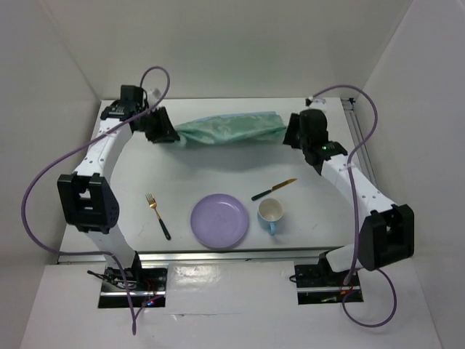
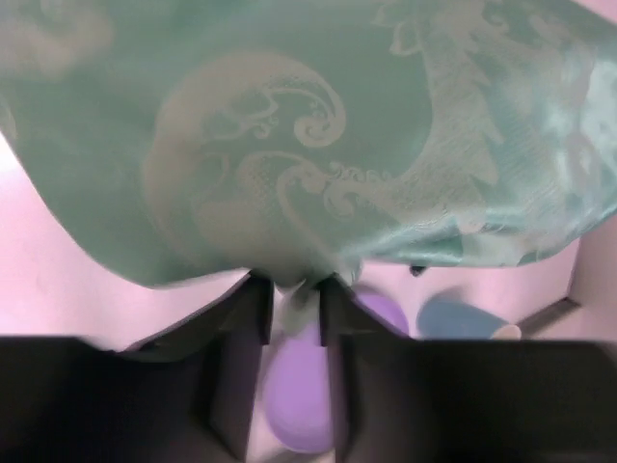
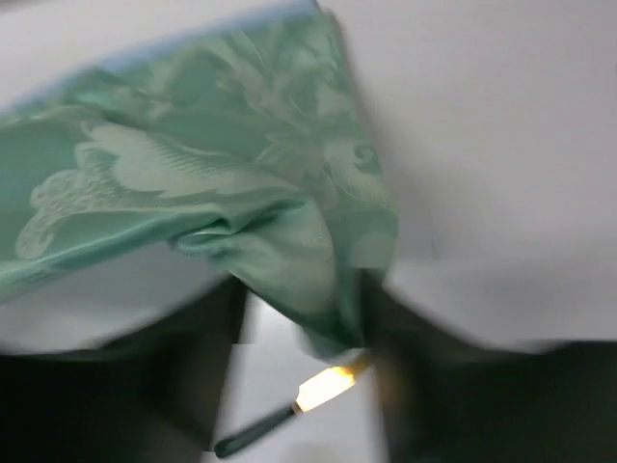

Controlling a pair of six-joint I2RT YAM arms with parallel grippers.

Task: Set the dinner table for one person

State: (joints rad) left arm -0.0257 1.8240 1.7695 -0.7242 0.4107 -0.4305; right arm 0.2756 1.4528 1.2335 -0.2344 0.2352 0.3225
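The white counter [image 1: 218,171] is filling the middle of the top view, carrying everything else. Toward its 12 o'clock edge, a green patterned cloth [image 1: 229,129] is hanging stretched between the two arms, sagging slightly in the middle.

The left pincer [image 1: 171,136] is releasing the cloth's 9 o'clock end. In the left wrist view its fingers [image 2: 249,318] are opening around a gathered fold of the cloth [image 2: 289,145], which is draping across most of that frame. The right pincer [image 1: 288,131] is letting go of the 3 o'clock end. In the blurred right wrist view the pincer [image 3: 304,328] is opening around a bunched corner of the cloth [image 3: 193,193].

Toward 6 o'clock, a lilac plate [image 1: 220,220] is lying flat. A fork [image 1: 158,216] with a gold head and dark handle is lying at the plate's 9 o'clock, apart from it. A light-blue cup [image 1: 271,213] is standing upright just beside the plate at 3 o'clock. A knife [image 1: 273,189] with a gold blade and dark handle is lying slanted at the cup's 12 o'clock, close to its rim.
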